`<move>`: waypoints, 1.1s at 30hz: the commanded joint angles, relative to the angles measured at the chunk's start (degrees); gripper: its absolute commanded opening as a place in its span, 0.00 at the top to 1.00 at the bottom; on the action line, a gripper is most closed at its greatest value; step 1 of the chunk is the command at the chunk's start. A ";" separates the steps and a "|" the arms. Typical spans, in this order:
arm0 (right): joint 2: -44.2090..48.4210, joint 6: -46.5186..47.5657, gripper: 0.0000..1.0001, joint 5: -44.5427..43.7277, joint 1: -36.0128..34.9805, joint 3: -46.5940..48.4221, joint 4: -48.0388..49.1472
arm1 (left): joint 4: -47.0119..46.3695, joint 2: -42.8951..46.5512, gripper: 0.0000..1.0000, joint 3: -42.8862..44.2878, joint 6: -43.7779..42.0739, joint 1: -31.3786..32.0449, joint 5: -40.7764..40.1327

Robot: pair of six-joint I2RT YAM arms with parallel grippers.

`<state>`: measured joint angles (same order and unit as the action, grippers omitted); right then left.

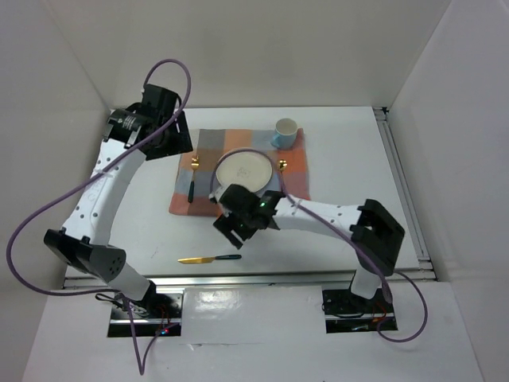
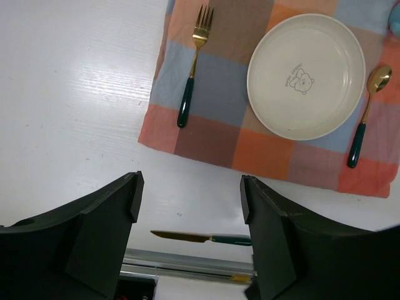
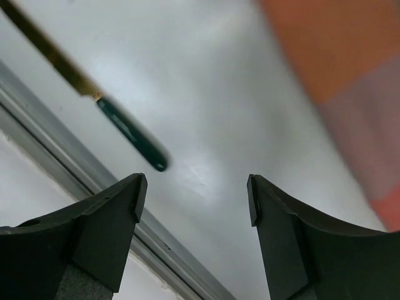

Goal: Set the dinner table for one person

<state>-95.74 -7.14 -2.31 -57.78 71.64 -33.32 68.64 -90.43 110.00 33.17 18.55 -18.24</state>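
The top external view hangs above and behind the robot and looks steeply down on the whole surface [image 1: 342, 159], with the near edge at 6 o'clock. The left wrist view looks down from high up past its own pincer [image 2: 190, 194]. It is far enough off to hold the checked mat [image 2: 212, 94], the plate [image 2: 306, 75] and, at 6 o'clock, the knife [image 2: 200, 237]. The top view shares all of these, the same way up. The right wrist view sits very near the surface and is blurred, catching the knife at 10 o'clock and a mat corner at 2 o'clock.

The plate [image 2: 306, 76] carries small print, too tiny to read.
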 commanded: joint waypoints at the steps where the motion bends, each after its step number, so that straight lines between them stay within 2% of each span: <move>1: -4.62 2.92 0.22 0.29 -4.52 0.26 2.38 | -1.31 4.64 0.19 -2.06 2.34 -0.26 -0.49; 11: -14.02 4.58 0.31 4.41 -8.22 5.53 6.25 | -1.32 4.92 0.19 -2.33 2.34 -0.26 -0.48; 13: -14.56 4.59 0.31 4.42 -8.92 5.53 6.77 | -1.32 4.92 0.19 -2.33 2.34 -0.26 -0.48; 19: -17.11 3.45 0.41 1.70 -10.51 4.31 8.10 | -1.32 4.92 0.19 -2.33 2.34 -0.26 -1.01; 21: -17.63 2.84 0.47 0.99 -10.51 3.69 8.62 | -1.32 4.92 0.19 -2.33 1.82 -0.26 -1.54; 24: -17.03 1.60 0.63 -1.64 -10.51 2.46 8.62 | -1.32 4.39 0.19 -1.28 1.81 -0.26 -1.54; 27: -14.74 0.29 0.94 -4.97 -10.51 1.84 8.01 | -1.32 3.86 0.19 0.65 1.81 -0.26 -1.54; 28: -13.26 -0.42 1.00 -6.38 -10.51 1.84 6.70 | -0.80 3.86 0.19 1.70 1.81 -0.26 -1.01; 33: -5.27 -6.38 1.00 -9.82 -8.76 0.27 4.94 | -0.79 3.86 0.18 3.73 0.67 -0.26 -1.01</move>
<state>-109.58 -8.67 -7.66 -67.83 73.10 -26.74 68.18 -86.54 110.59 34.68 18.50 -18.74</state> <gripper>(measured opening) 0.258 0.815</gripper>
